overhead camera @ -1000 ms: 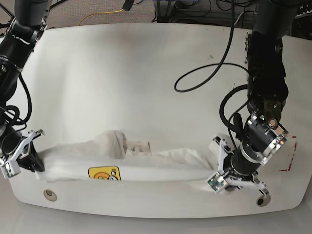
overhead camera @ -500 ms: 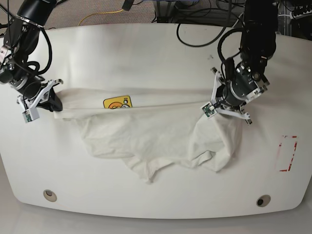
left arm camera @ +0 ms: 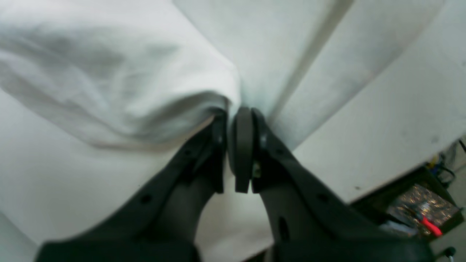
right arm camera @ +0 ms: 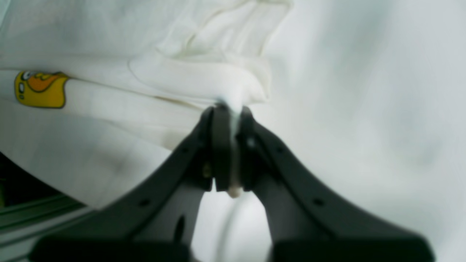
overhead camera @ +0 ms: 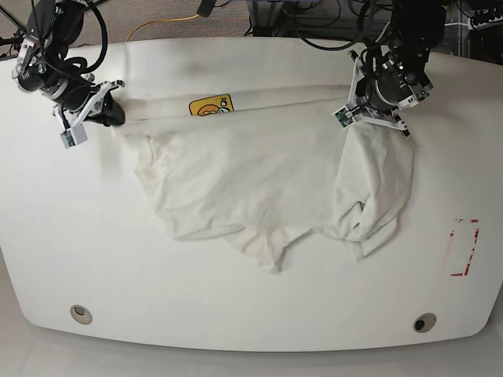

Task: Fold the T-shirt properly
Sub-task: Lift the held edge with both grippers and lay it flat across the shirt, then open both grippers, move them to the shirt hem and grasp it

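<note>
Both grippers, left gripper (overhead camera: 351,118) and right gripper (overhead camera: 112,119), are pinching the T-shirt (overhead camera: 259,181) hem corners; soft, light cloth is sagging, likely needing edge grips.

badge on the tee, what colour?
Yellow badge with an orange centre, on the off-white T-shirt; clearest in the right wrist view.

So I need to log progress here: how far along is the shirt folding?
Early. Done: both grippers have a hold, the left gripper and right gripper each shut on an edge of the T-shirt, with that edge stretched between them across the far side of the table. In hand: spreading it; the rest lies rumpled, bunched below the left gripper. Left: flatten it, then make every fold. No neat fold shows yet.
</note>
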Available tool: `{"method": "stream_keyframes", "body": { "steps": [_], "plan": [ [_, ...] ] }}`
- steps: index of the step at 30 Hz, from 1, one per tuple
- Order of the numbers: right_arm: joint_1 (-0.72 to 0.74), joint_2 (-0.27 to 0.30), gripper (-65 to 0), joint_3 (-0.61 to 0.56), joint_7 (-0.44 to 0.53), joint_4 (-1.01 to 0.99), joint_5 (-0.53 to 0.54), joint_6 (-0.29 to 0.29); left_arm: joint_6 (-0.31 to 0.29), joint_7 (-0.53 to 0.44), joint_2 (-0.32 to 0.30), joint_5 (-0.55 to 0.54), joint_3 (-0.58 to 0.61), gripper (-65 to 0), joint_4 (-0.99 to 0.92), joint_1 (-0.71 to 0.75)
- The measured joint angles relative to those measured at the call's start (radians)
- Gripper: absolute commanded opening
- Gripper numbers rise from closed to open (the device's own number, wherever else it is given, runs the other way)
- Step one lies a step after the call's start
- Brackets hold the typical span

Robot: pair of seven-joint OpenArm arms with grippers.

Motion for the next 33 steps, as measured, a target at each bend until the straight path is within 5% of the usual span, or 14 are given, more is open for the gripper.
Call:
{"method": "stream_keyframes", "body": {
  "steps": [4,8,14,23,28,33],
  "plan": [
    [-0.006,-0.011,-26.0,0.001,-0.008,0.0,-0.023,-0.008,0.0,0.019,0.003,0.009,-0.037,-48.3,0.0,0.005],
    [-0.001,-0.017,-12.4,0.032,-0.001,0.035,-0.016,-0.008,0.0,0.025,0.0,0.024,-0.045,-40.4,0.0,-0.017],
    [0.046,-0.047,-11.1,0.125,-0.012,0.051,-0.043,-0.011,0.0,0.028,0.018,0.021,-0.045,-28.6,-0.001,-0.075],
    [0.135,-0.045,-11.1,0.123,-0.009,0.051,-0.125,-0.01,0.0,0.031,0.064,-0.05,-0.17,-28.3,0.0,-0.126],
    [0.224,-0.052,-11.1,0.038,-0.002,-0.003,-0.156,-0.01,0.0,0.04,0.127,-0.166,-0.296,-28.3,-0.001,-0.168],
    [0.34,-0.087,-11.1,-0.024,-0.003,-0.129,-0.238,-0.008,0.0,0.047,0.124,-0.353,-0.406,-28.3,-0.001,-0.206]
  ]
}}
